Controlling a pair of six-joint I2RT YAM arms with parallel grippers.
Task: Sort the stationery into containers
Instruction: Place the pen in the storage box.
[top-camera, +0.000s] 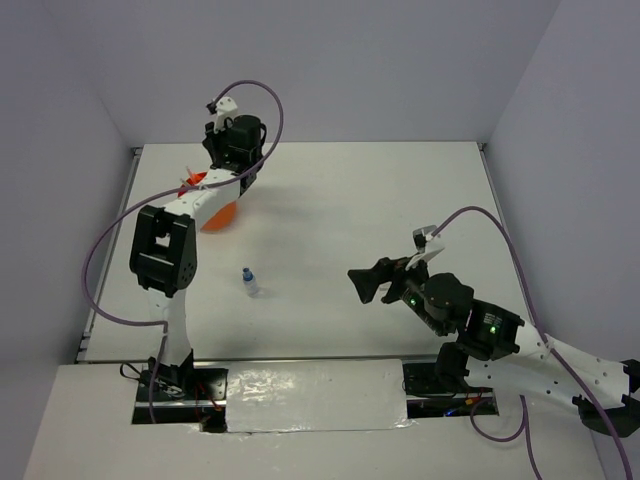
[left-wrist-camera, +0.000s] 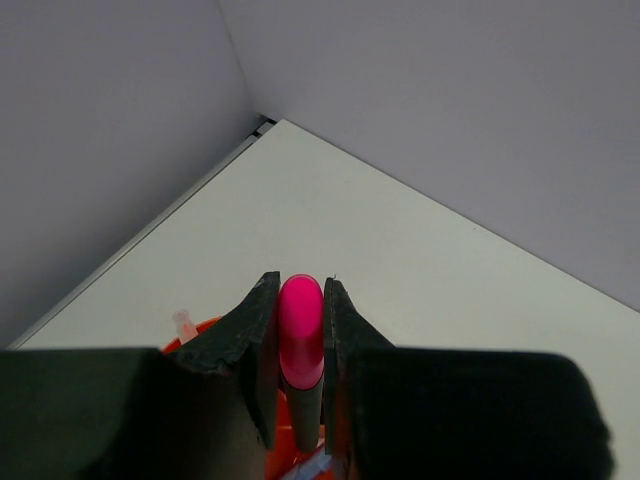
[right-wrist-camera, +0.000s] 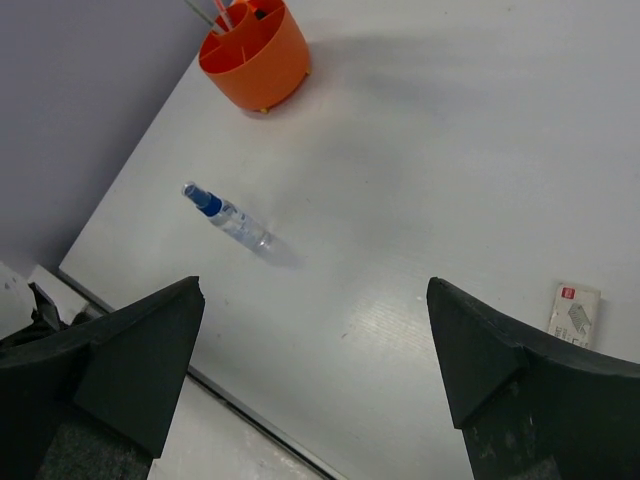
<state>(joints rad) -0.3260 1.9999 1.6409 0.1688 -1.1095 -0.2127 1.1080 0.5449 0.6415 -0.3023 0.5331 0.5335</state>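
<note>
While the left arm reaches all the way out to the far left corner, its tool (left-wrist-camera: 301, 288) is clamped on a black highlighter (left-wrist-camera: 300, 330) with a pink cap, the cap poking up between the two fingers. It hangs right over the orange organiser (top-camera: 218, 215), which sits on the white surface (top-camera: 400, 190) at the far left. In the left wrist view you only get a sliver of orange rim under the fingers, so I can't tell which compartment the highlighter is lined up with, or whether its bottom end is already inside.

A pale salmon piece (left-wrist-camera: 185, 325) sticks up from the organiser just left of the tool, and the right wrist view shows a couple of thin things standing in it too, though they're cut off by the top edge.

The blue-capped clear bottle (top-camera: 249, 282) is standing upright in the near left part of the surface, well apart from the organiser.

Over on the right, the right tool (right-wrist-camera: 315, 290) is spread wide with nothing in it, pointing left toward the bottle and hovering above the surface. A beige eraser (right-wrist-camera: 574, 310) with a small red mark lies flat near it, well away from both the bottle and the organiser.
</note>
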